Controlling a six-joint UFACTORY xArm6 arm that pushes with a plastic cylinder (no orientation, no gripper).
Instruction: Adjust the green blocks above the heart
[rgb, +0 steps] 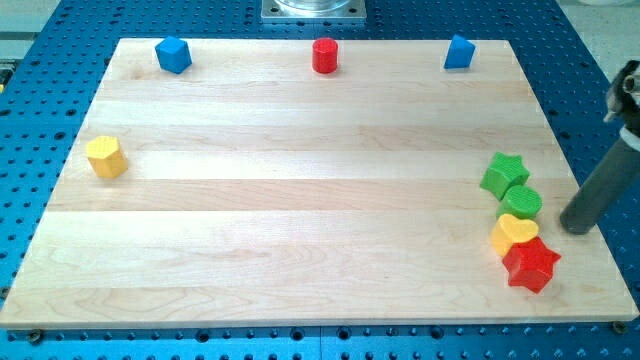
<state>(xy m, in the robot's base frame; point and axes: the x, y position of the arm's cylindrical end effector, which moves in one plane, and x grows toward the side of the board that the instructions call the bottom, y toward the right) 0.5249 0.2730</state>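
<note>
Near the right edge of the tabletop (300, 130), toward its lower right corner, my tip (574, 228) rests on the wood. There is no pincer on this arm: the rod ends plain, so it neither opens nor shuts and has hold of nothing. My tip stands just beside the green round block (523, 202), on that block's right-edge side, with a narrow gap showing between them.

The green round block touches the green star block (502, 173), which lies just above it toward the far edge. Directly below the round block, and touching it, is the yellow heart block (513, 234); a red star block (531, 264) presses against the heart on its near side. The four form one slanted column.

In my judgement the task is largely done: both greens already sit above the heart. What remains appears to be a small nudge to square them over it.

Well apart, a yellow hexagonal block (106, 157) lies near the left edge, and a blue block (173, 54), a red cylinder block (325, 55) and a second blue block (458, 52) line the far edge.
</note>
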